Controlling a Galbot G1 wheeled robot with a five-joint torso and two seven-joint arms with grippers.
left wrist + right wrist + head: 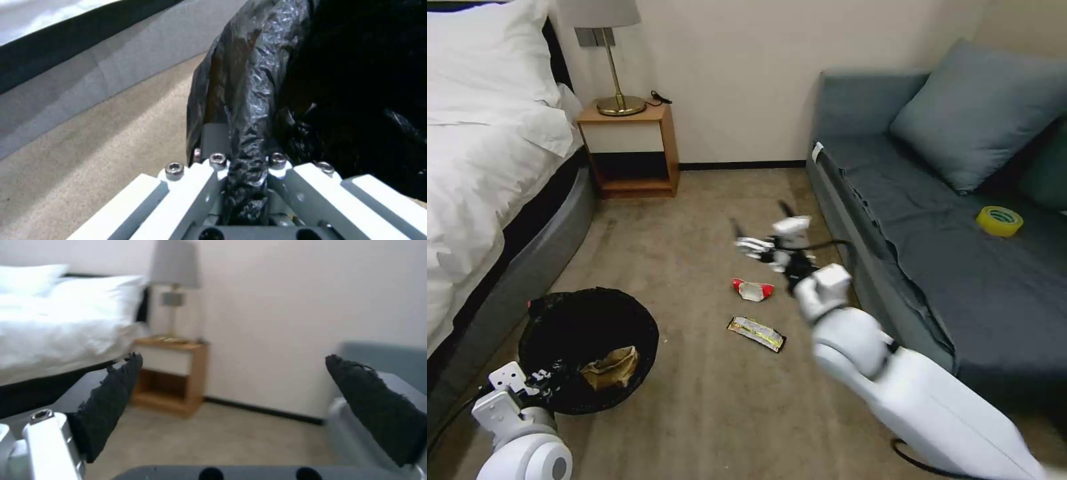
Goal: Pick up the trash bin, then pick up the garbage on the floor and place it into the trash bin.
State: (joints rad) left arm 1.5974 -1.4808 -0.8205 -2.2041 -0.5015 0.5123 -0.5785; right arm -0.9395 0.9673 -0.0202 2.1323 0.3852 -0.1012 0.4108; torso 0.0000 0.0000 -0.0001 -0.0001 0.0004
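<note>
Nearest the robot, the left pincer (550, 379) is clamped on the rim of the trash bin (587, 350), which sits at the lower left between the bed (487, 173) and the open carpet (707, 400); the left wrist view shows the black bag (249, 110) bunched between the closed fingers. A crumpled brown paper bag (610, 367) lies inside the bin, against its near wall. To the right, the white right arm (894, 387) reaches from the lower right corner diagonally up and forward over the carpet, running close along the front edge of the grey sofa (947, 253). Beside its forearm the flat dark-and-gold wrapper (756, 333) lies on the carpet, its long axis slanting from upper left to lower right. Just beyond it sits the crushed red-and-white packet (752, 289), lying roughly crosswise. Farther on, the right pincer (764, 223) hangs above the floor, spread wide and holding nothing, its dark pads (111, 400) well apart and pointing toward the nightstand (630, 150) and lamp (607, 53) at the far wall. A yellow tape roll (999, 221) rests on the sofa seat.
</note>
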